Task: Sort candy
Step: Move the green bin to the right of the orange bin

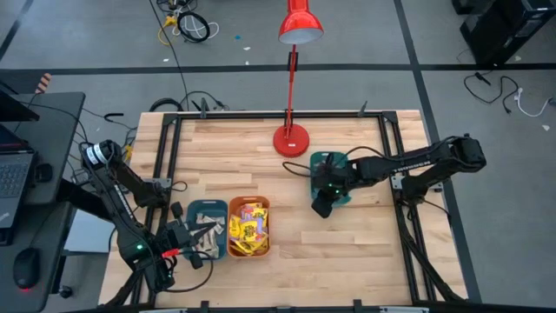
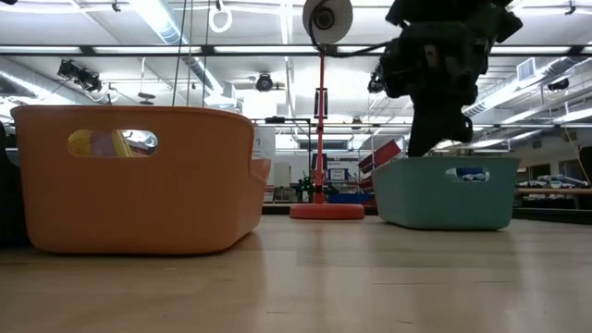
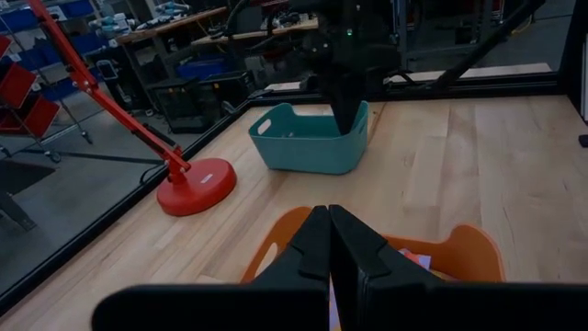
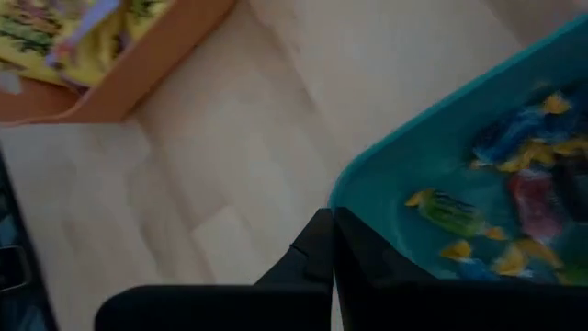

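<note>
**Both arms empty-handed over the bins**

Starting at the lower left of the high view: the left gripper (image 1: 187, 239) sits high over the near teal bin (image 1: 208, 228), jaws pressed together and pinching nothing. Its own wrist view shows the two dark fingers (image 3: 312, 246) meeting edge to edge above the orange bin (image 3: 464, 250), aimed across the tabletop (image 3: 514, 156) toward the far side. My read is that it is parked, waiting its turn.

Moving right, the orange bin (image 1: 249, 228) holds the yellow candy (image 1: 248, 228), a loose heap of square packets lying flat at mixed angles, so no shared long axis. The near teal bin beside it carries paler pieces, too small to sort out by eye.

Centre frame, the red lamp (image 1: 292, 139) stands at the back edge, head out beyond it.

Further right, the right gripper (image 1: 322, 205) hangs at the front rim of the far teal bin (image 1: 334, 165), jaws closed and empty. Its wrist view looks down into that teal bin (image 4: 386, 175), where the twist-wrapped candy (image 4: 450, 213) lies flat on the floor, its long axis running through the twisted ends, diagonal in that frame, with blue and red pieces beside it. Likely the arm is between picks.
</note>
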`<action>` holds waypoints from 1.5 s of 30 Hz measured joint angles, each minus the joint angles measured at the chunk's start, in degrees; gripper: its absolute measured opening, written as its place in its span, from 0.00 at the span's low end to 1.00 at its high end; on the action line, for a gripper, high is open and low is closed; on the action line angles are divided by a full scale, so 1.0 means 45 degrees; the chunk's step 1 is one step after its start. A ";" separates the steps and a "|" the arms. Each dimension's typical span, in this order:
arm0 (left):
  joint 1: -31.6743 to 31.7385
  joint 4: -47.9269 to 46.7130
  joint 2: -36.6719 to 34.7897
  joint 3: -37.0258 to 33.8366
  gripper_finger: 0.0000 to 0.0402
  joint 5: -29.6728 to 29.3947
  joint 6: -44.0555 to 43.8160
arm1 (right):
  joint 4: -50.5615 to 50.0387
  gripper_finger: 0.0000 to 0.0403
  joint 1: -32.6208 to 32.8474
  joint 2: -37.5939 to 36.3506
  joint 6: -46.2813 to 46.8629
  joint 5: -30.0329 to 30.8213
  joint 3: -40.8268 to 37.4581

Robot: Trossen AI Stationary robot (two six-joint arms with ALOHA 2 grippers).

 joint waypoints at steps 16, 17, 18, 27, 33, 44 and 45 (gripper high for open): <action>0.0000 0.0398 0.0000 -0.0004 0.00 0.0100 0.0000 | 0.0571 0.00 0.1812 0.0029 0.1314 0.1447 0.0164; 0.0000 0.0427 0.0000 -0.0005 0.00 0.0105 0.0000 | 0.0608 0.00 0.1870 0.0029 0.1281 0.1746 0.0282; 0.0000 0.0472 0.0000 -0.0005 0.00 0.0102 0.0000 | 0.0653 0.00 0.1913 0.0029 0.1144 0.2093 0.0400; -0.0003 0.0598 0.0000 -0.0005 0.00 0.0107 0.0000 | 0.0049 0.00 0.1301 0.0029 0.1050 0.4141 0.0326; 0.0000 0.0600 0.0000 -0.0005 0.00 0.0309 0.0000 | -0.0075 0.00 0.0896 0.0029 0.1357 0.4163 -0.0510; 0.0000 0.0637 0.0000 -0.0005 0.00 0.0651 0.0000 | 0.1776 0.00 0.1454 0.0029 0.2104 0.3813 -0.1370; 0.0000 0.0637 0.0000 -0.0005 0.00 0.0651 0.0001 | 0.1940 0.00 0.1513 0.0029 0.2191 0.3813 -0.1450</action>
